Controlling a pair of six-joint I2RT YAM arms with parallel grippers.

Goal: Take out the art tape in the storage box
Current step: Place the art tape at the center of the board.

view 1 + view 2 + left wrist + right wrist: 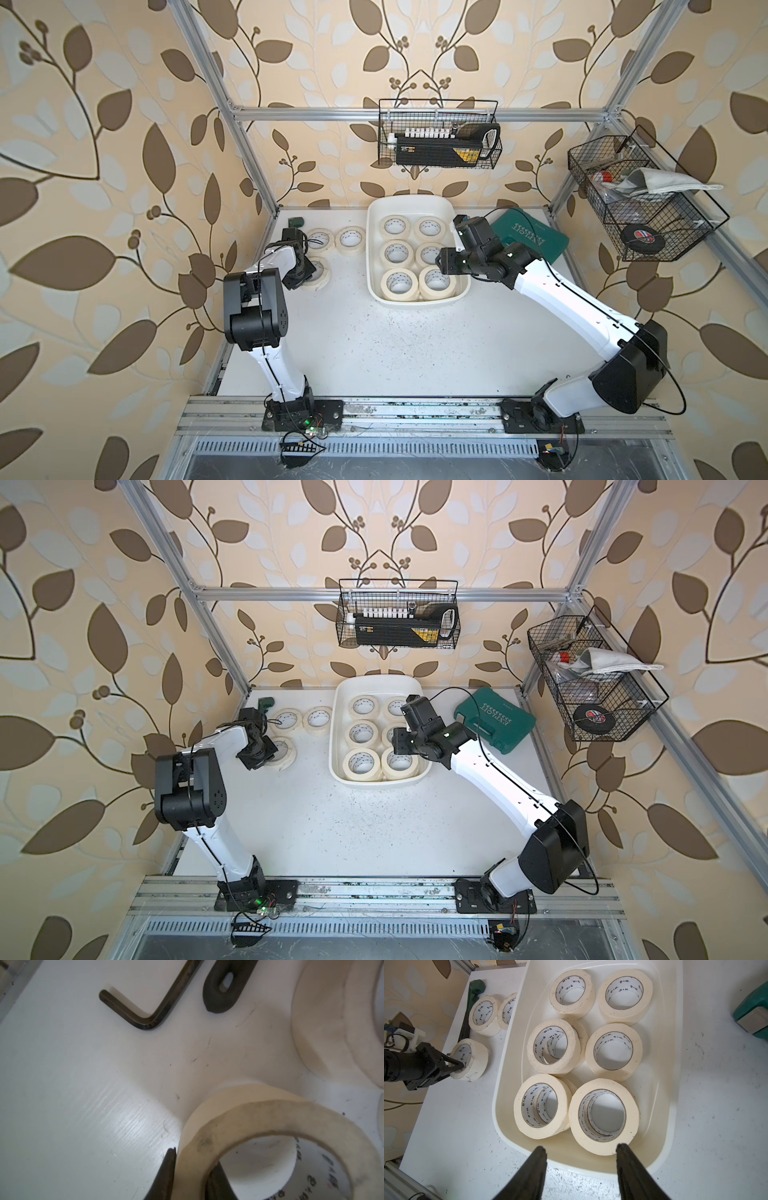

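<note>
Art tape fills the storage box in six spots, some stacked two deep. We see two loose rolls on the table to the box's left, and a third roll near them pinched through its wall by the left gripper, one finger inside the core. Our right gripper hangs over the box's near end, fingers half spread, empty.

The left arm and right arm have smooth white link shells and boxy black joint housings. A thin black cable runs along each arm. Black base plates anchor them; a green light glows at the left one. The right gripper has black fingers tapering to narrow tips
</note>
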